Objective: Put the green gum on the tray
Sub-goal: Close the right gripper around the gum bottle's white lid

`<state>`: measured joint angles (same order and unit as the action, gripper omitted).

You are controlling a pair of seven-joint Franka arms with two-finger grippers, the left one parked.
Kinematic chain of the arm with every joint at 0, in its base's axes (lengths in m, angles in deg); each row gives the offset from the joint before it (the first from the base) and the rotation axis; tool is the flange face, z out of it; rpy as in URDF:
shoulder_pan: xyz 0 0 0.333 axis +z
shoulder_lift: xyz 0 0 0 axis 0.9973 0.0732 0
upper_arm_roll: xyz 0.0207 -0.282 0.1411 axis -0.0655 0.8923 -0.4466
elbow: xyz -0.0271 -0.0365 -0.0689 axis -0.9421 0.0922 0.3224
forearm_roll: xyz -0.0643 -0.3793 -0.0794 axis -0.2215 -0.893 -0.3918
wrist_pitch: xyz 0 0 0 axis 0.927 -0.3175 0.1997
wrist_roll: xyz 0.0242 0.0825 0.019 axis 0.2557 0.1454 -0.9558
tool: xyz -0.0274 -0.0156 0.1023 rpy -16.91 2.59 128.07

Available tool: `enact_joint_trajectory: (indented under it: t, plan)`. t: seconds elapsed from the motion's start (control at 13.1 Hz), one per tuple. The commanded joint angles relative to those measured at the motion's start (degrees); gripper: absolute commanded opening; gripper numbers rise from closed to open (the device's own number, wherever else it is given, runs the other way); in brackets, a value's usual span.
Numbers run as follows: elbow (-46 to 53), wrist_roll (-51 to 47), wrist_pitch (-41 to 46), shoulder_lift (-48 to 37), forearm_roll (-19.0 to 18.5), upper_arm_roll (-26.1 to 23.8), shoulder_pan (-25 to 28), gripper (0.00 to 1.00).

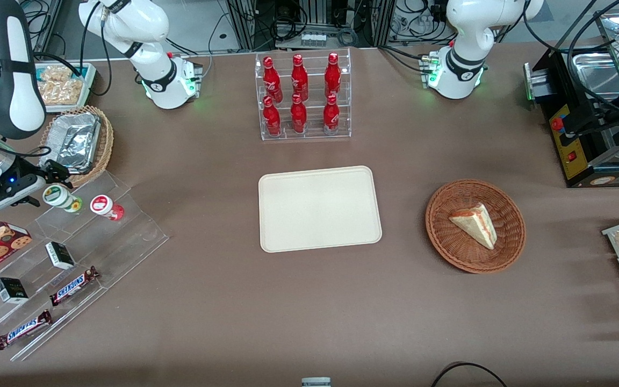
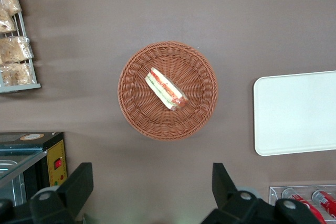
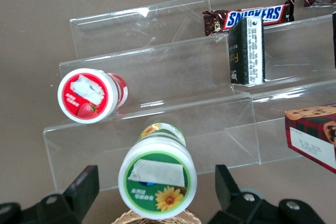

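Gripper (image 3: 152, 192) open, fingers straddling the green gum (image 3: 157, 177) on the clear stepped rack (image 3: 157, 108), nothing grasped yet.

In the wrist view the two fingers stand apart on either side of the white, green-ringed lid without touching it; I judge the task barely begun, with the closing, the lift, the carry and the set-down all left. The green gum sits on the rack's top step, just beside the red-and-white lidded bottle (image 1: 106, 207), toward the working arm's end of the table, well apart from the tray (image 1: 319, 208), which lies bare at the table's middle. The front view alone shows that whole route to the tray, while only the wrist view shows the gap between fingers and lid. The parked arm's camera catches a tray edge and the wicker basket (image 2: 168, 97) holding a sandwich.
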<state>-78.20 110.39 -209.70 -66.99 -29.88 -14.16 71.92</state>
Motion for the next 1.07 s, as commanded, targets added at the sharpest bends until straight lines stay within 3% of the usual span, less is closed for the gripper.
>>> enact_joint_trajectory:
  t: [0.0, 0.15, 0.76, 0.92, 0.99]
  plan:
    - [-1.3, 1.6, -1.6, -0.7, 1.4, 0.1, -0.4, 0.97]
    - [-1.3, 1.6, -1.6, -0.6, 1.4, 0.1, -0.1, 0.92]
    - [-1.1, 1.6, -2.4, 0.4, 2.0, 0.0, 0.3, 0.90]
    - [-1.0, 1.7, -2.3, 0.4, 2.0, -0.1, 0.3, 0.13]
    - [-1.0, 1.8, -2.3, 0.3, 2.0, -0.1, 0.3, 0.00]
